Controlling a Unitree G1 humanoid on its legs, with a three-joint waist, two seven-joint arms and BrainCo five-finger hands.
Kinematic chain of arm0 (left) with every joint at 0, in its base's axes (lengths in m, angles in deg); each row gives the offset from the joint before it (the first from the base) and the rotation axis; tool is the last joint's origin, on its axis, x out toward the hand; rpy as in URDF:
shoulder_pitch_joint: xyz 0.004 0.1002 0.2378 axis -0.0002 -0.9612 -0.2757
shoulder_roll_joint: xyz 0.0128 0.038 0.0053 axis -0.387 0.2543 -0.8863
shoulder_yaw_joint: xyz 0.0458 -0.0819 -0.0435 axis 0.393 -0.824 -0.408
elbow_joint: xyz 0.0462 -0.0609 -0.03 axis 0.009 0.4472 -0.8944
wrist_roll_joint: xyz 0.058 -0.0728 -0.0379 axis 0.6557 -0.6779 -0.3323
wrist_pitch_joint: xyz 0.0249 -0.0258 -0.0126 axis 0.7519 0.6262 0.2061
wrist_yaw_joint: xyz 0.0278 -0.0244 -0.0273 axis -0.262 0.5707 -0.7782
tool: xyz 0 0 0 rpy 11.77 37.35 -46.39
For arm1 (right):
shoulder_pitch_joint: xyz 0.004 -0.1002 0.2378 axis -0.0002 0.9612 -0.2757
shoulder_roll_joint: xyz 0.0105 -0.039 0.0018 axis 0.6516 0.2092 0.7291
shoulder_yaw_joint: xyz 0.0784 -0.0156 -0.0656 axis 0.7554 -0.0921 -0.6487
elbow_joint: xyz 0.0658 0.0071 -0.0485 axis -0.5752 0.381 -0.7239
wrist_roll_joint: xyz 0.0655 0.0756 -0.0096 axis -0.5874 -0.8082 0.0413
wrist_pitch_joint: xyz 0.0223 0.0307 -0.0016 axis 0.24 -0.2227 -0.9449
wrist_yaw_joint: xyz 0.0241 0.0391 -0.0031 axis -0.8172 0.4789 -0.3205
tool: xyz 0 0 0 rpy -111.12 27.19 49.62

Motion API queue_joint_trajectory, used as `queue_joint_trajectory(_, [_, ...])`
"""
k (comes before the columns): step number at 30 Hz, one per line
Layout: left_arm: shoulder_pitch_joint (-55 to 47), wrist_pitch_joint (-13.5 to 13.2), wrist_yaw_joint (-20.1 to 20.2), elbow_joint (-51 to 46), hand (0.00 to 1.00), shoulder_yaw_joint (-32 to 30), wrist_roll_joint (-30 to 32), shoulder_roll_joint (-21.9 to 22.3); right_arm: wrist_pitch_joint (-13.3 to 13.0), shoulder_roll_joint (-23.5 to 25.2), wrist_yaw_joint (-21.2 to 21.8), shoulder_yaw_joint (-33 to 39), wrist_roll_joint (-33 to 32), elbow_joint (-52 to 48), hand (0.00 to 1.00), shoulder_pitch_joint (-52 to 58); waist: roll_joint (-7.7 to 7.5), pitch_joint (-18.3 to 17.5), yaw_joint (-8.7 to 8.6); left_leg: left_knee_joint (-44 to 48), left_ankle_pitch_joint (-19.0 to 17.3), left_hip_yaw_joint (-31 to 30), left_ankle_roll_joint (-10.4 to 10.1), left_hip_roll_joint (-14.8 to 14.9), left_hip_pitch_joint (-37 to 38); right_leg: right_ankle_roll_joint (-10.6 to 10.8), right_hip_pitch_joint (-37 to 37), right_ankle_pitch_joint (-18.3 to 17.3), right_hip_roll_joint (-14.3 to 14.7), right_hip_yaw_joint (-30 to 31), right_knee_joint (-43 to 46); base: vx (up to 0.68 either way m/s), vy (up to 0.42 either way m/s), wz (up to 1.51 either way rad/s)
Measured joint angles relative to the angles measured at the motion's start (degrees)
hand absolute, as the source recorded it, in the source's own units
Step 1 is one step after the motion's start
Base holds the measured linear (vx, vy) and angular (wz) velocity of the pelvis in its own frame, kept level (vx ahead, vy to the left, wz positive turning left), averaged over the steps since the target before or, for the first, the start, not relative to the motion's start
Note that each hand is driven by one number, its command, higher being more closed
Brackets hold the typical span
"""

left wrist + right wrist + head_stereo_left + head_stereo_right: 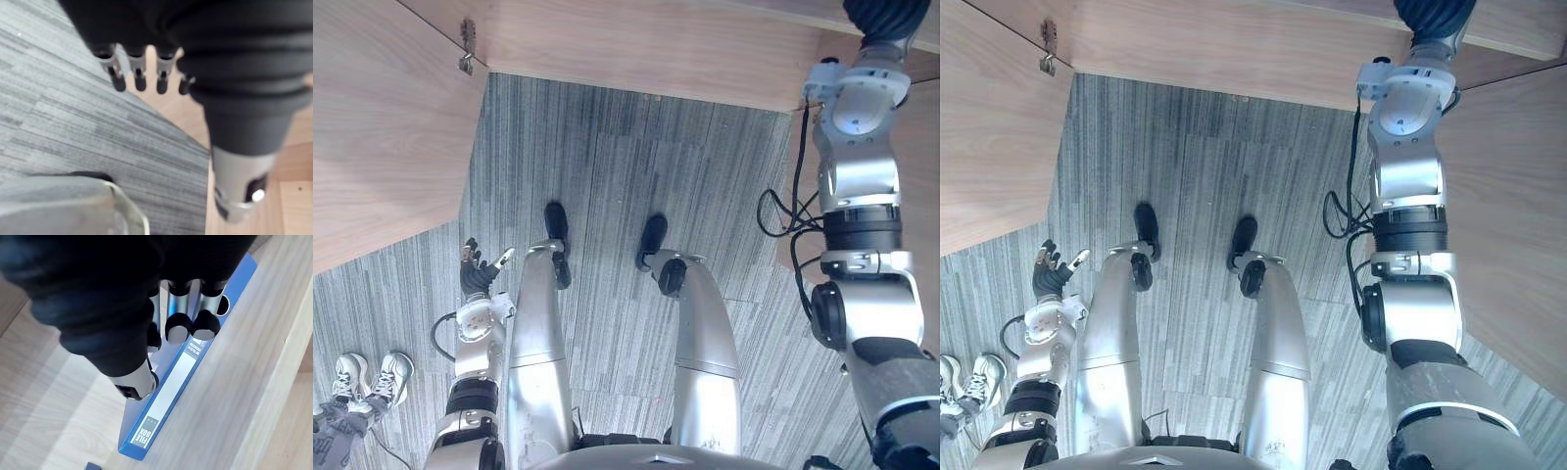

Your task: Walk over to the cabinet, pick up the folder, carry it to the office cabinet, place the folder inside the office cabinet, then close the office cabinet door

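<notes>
A blue folder (168, 391) with a white spine label stands upright on a pale wooden shelf (244, 396). My right hand (180, 313) is on its top: the fingers curl over the spine and the thumb presses the folder's side. In the eye views my right arm reaches up and forward, and its dark wrist cover (891, 15) meets the top edge by the wooden cabinet. My left hand (480, 269) hangs low beside my left leg, with fingers (139, 73) straight and nothing in them.
An open wooden cabinet door (382, 127) with a metal hinge (467, 49) stands at the left. Another wooden panel (1518, 245) is at the right. Grey striped carpet (607, 176) lies between them. A person's white shoes (372, 377) show at the lower left.
</notes>
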Motion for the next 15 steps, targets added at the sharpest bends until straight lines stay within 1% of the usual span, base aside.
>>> queue_joint_trajectory(3, [-0.16,0.01,-0.39,0.35,0.0,0.02,-0.02,-0.16,-0.03,-1.64,0.07,-0.77,-1.58,4.45,1.0,-3.41,-0.01,0.31,0.18,0.42,-0.09,-0.09,0.18,-0.2,-1.28,0.01,-1.19,-0.05,-0.26,0.0,0.48,0.0,0.005,0.02])
queue_joint_trajectory(6, [-0.43,0.02,-0.72,0.61,0.0,0.2,-0.03,-0.18,0.0,-3.18,0.27,-1.41,-2.74,8.45,1.0,-7.06,0.08,1.38,0.49,0.9,-0.22,-0.07,0.42,-0.23,-2.2,0.05,-1.97,-0.03,-0.39,0.06,0.82,-0.01,0.021,0.0])
queue_joint_trajectory(7, [-0.65,0.03,-1.01,0.69,0.0,0.71,-0.03,-0.21,-0.01,-4.21,0.41,-3.03,-3.82,10.2,1.0,-8.55,0.11,1.56,0.54,1.17,-0.11,-0.07,0.26,-0.25,-2.77,0.05,-2.48,-0.03,-0.46,0.06,1.06,-0.01,0.035,0.01])
queue_joint_trajectory(8, [-0.91,0.03,-1.28,0.7,0.0,1.04,-0.03,-0.33,-0.01,-4.24,0.53,-3.98,-4.53,11.9,1.0,-10.09,0.14,1.94,0.51,1.4,-0.15,-0.13,0.3,-0.25,-3.06,0.18,-2.69,-0.12,-0.5,0.04,1.25,0.0,0.0,0.0])
queue_joint_trajectory(10, [-1.1,0.03,-1.3,0.73,0.0,1.18,-0.04,-0.42,-0.19,-4.54,0.78,-5.25,-4.68,13.3,1.0,-12.07,0.14,1.94,0.56,1.47,-0.15,0.0,0.31,-0.33,-3.52,0.22,-3.32,-0.15,-0.67,0.13,1.47,-0.01,0.015,0.01])
queue_joint_trajectory(13, [-1.1,0.0,-1.36,0.75,0.0,1.22,-0.06,-0.43,-0.23,-5.67,2.44,-7.81,-6.18,16.92,1.0,-15.71,0.14,1.94,0.57,1.33,-0.14,-0.01,0.32,-0.46,-3.59,0.26,-3.41,-0.18,-0.78,0.14,1.48,0.0,0.008,0.02])
queue_joint_trajectory(15, [-1.11,-0.04,-1.41,0.78,0.0,1.19,-0.11,-0.37,-0.29,-6.48,2.54,-9.19,-6.79,18.38,1.0,-17.06,0.15,1.95,0.51,0.73,0.09,0.15,0.57,-0.7,-3.59,0.26,-3.51,-0.17,-1.13,0.09,1.28,-0.01,0.022,0.08])
